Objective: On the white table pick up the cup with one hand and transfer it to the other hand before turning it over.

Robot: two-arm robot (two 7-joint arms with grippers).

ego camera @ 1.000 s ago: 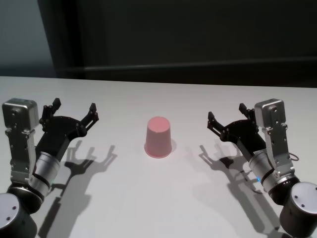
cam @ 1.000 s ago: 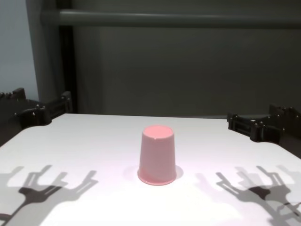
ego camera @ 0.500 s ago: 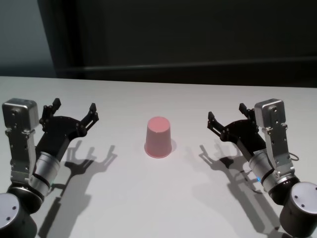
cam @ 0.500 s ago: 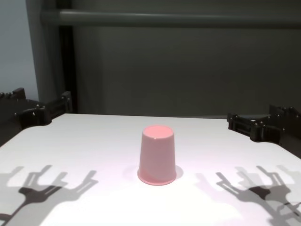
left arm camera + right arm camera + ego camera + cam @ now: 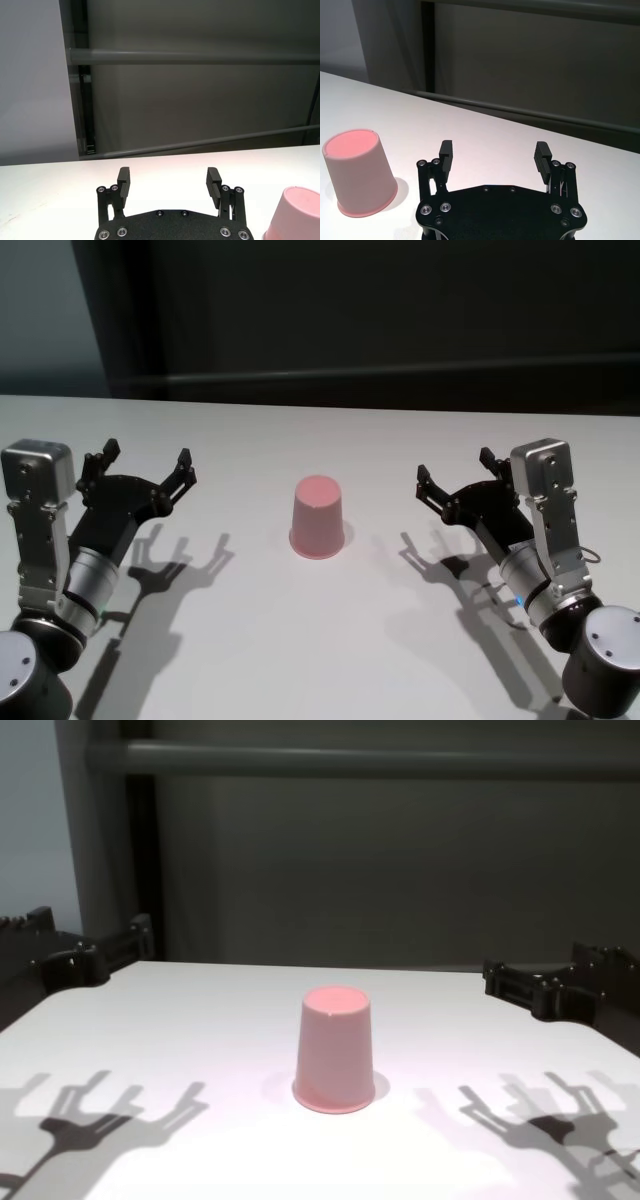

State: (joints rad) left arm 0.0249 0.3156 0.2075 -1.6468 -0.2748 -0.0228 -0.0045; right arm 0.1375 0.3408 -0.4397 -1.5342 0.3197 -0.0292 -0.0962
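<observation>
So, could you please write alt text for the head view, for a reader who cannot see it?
A pink cup stands upside down, rim down, in the middle of a white table. The left end effector and the right end effector hover open on either side of it, neither touching it.

Your left pincer (image 5: 145, 465) hovers at the left, fingers spread wide and holding nothing, its forearm angled inward and forward. Your right pincer (image 5: 452, 479) mirrors it at the right, likewise spread and unloaded, wrist raised and the silver arm bent back toward you.
</observation>
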